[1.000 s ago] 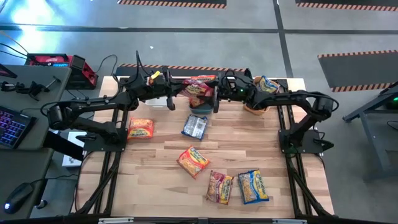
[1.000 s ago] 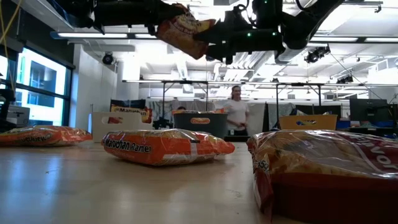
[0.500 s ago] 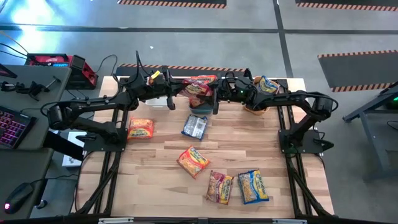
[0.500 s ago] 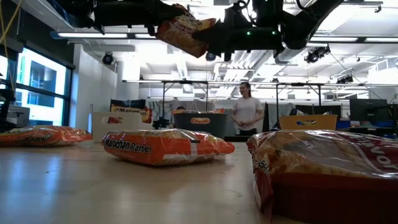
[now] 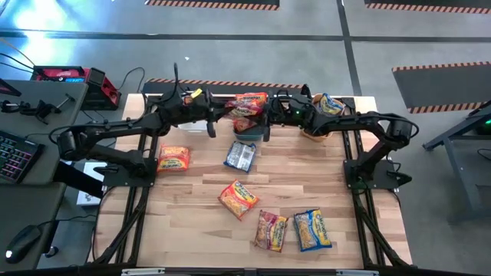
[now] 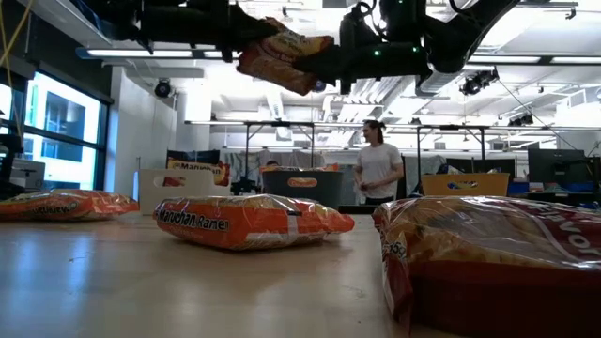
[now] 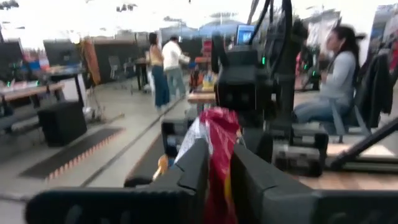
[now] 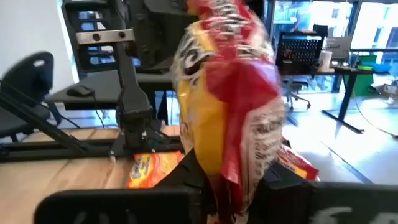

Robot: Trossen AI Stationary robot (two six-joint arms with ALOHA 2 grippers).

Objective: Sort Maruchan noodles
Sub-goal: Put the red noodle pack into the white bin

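Observation:
A red Maruchan noodles packet hangs in the air over the table's far side, between my two arms. My left gripper reaches in from the left and is shut on it. My right gripper reaches in from the right and is shut on its other end. In the low view the red packet sits high above the table. Several more packets lie flat on the wood, among them an orange one, a blue-and-white one and a blue-and-yellow one. My left gripper pinches the packet's left end between its two fingers, which come in level from the table's left. The packet stands edge-up in the hold, clear of the table. My right gripper pinches the packet's right end between its two fingers, level from the table's right. The crinkled wrapper rises above the fingers, and the packet is clear of everything below.
An orange bin at the far right holds a blue-and-yellow packet. A white bin and a dark teal bin stand along the far edge under the arms. A person stands in the room beyond.
My right gripper has shut on the red packet's right end while my left gripper kept its place. The packet, which hung slanted from the left gripper, now lies closer to level between the two.

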